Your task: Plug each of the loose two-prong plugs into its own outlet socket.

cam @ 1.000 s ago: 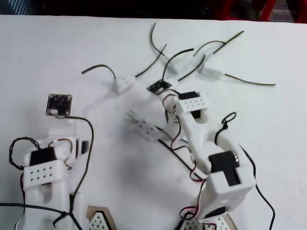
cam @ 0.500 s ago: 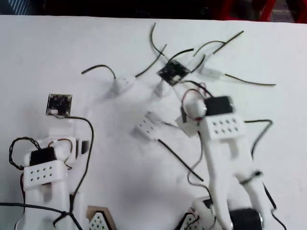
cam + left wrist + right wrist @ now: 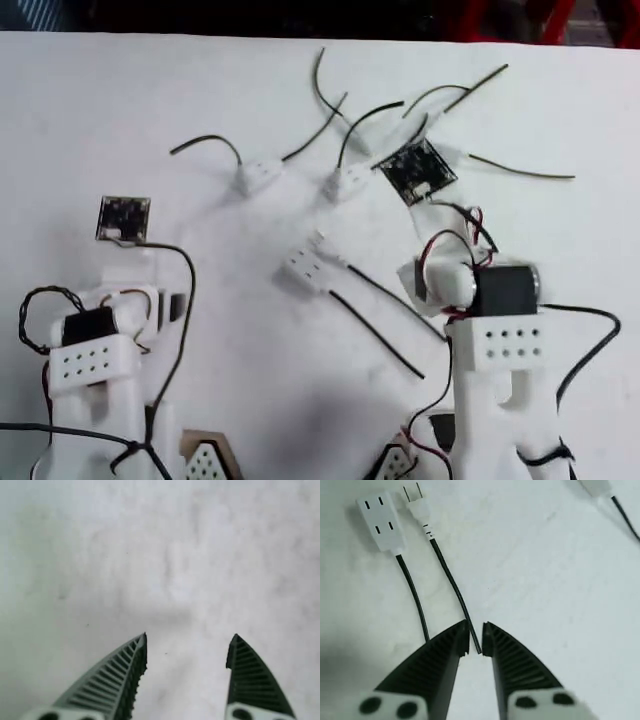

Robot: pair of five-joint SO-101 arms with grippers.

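jaws on the right gripper (image 3: 476,630) stand almost together, leaving a thin slit between the tips. the free end of a black cord (image 3: 454,592) shows in that slit, and it cannot be told whether the fingers touch it. the cord leads back to a white two-prong plug (image 3: 420,509). the plug lies flat on the table (image 3: 560,580), prongs bare and pointing away from the gripper. just beside it, not touching, lies a white outlet block (image 3: 380,522) with its slots facing up. the block's own black cord runs alongside the plug's.

seen from above, this pair lies near the middle of the table, and the right arm (image 3: 495,350) rises from the near right edge. farther back lie several more white cord pieces (image 3: 258,177), spread in a loose row.

the left gripper (image 3: 190,636) hangs over bare table with its jaws spread wide. the left arm (image 3: 90,360) sits at the near left corner, well apart from the plug.
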